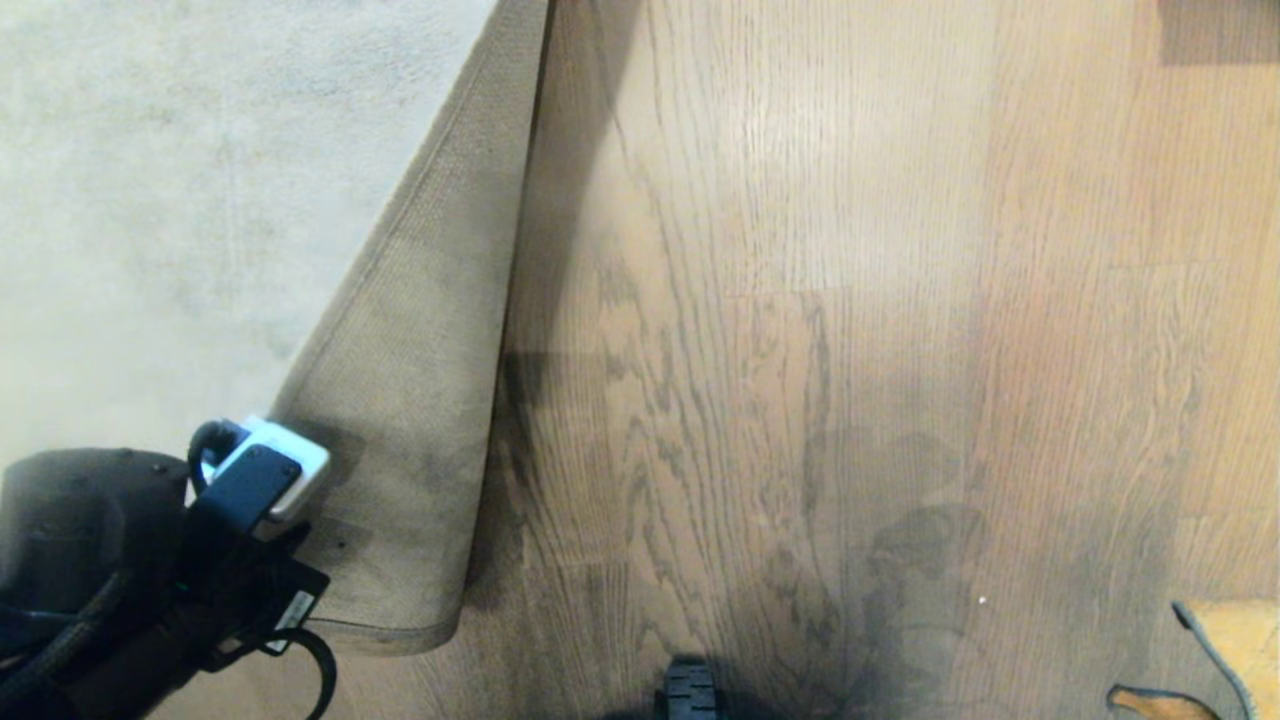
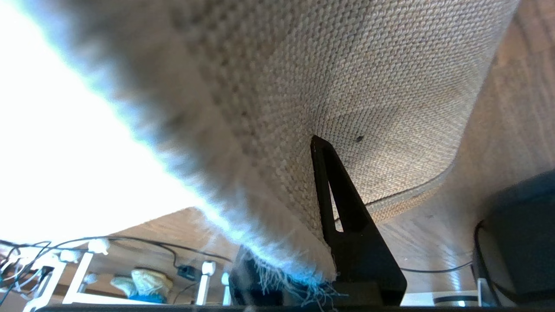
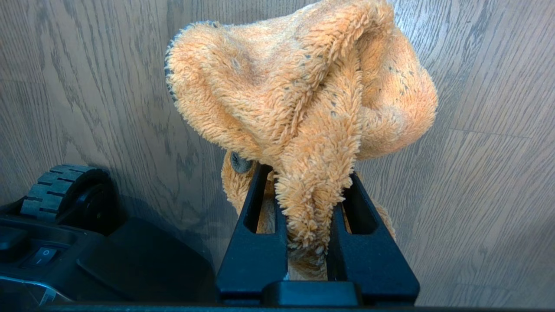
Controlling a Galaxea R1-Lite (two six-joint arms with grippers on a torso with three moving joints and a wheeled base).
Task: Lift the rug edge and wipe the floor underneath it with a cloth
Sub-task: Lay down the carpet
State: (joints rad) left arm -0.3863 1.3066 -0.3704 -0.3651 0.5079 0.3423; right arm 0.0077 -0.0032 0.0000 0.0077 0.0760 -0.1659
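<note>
Rug edge (image 1: 430, 330) is lifted and folded back over the grey rug (image 1: 180, 200), so the tan woven backing faces up in a long triangular flap, narrow at the far end, widest near the robot. The flap's free border runs roughly straight along the floor (image 1: 850, 300) and casts a dark shadow strip on the planks beside it.

Left gripper (image 1: 300, 520) is at the near left corner of the flap, jaws pressed together and pinching the rug edge. In the left wrist view one black finger (image 2: 342, 216) lies flat against the backing, frayed pile threads hanging at the border just beside it; the second finger is hidden behind the rug.

Cloth (image 3: 303, 99), orange and fuzzy, is bunched in the right gripper (image 3: 308, 208): both black fingers clamp a fold of it, the rest puffs out ahead of the tips, above bare wood planks. In the head view only a bit of orange cloth shows at the near right corner, well apart from the flap.

Exposed floor next to the flap is brown wood grain with dark streaks. Robot base (image 3: 86, 242) and a black ridged wheel (image 3: 65, 182) sit near the right gripper.
</note>
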